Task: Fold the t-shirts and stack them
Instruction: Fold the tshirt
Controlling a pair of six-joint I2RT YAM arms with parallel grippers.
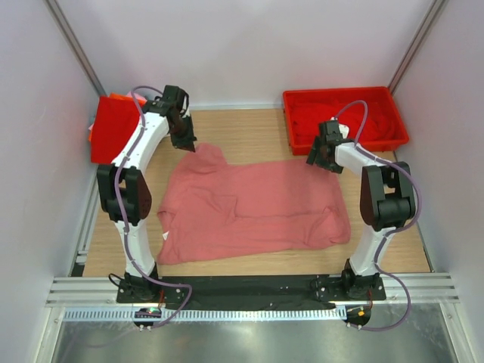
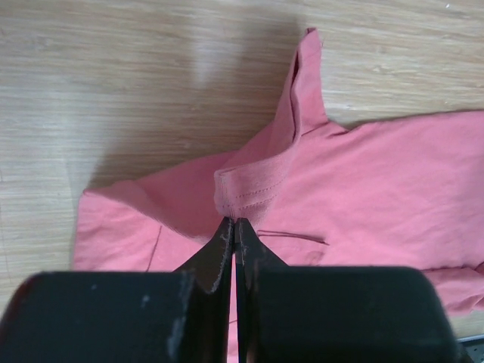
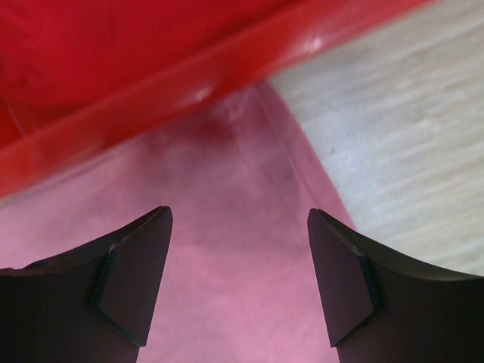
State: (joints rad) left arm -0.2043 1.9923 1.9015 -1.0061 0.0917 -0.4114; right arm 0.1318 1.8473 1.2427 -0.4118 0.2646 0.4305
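Observation:
A dusty salmon-pink t-shirt point(image 1: 249, 208) lies spread out on the wooden table, wrinkled, with a sleeve at its far left. My left gripper point(image 1: 185, 144) is shut on the hem of that sleeve; in the left wrist view the fingers point(image 2: 233, 221) pinch a fold of the shirt point(image 2: 378, 174). My right gripper point(image 1: 316, 159) is open, just above the shirt's far right corner. In the right wrist view the gripper point(image 3: 240, 219) straddles flat pink cloth point(image 3: 227, 249) and holds nothing.
A rigid red plastic tray point(image 1: 291, 132) with red cloth inside stands at the back right, close to my right gripper point(image 3: 151, 83). A folded bright red shirt point(image 1: 113, 128) on an orange one point(image 1: 119, 97) lies at the far left. White walls enclose the table.

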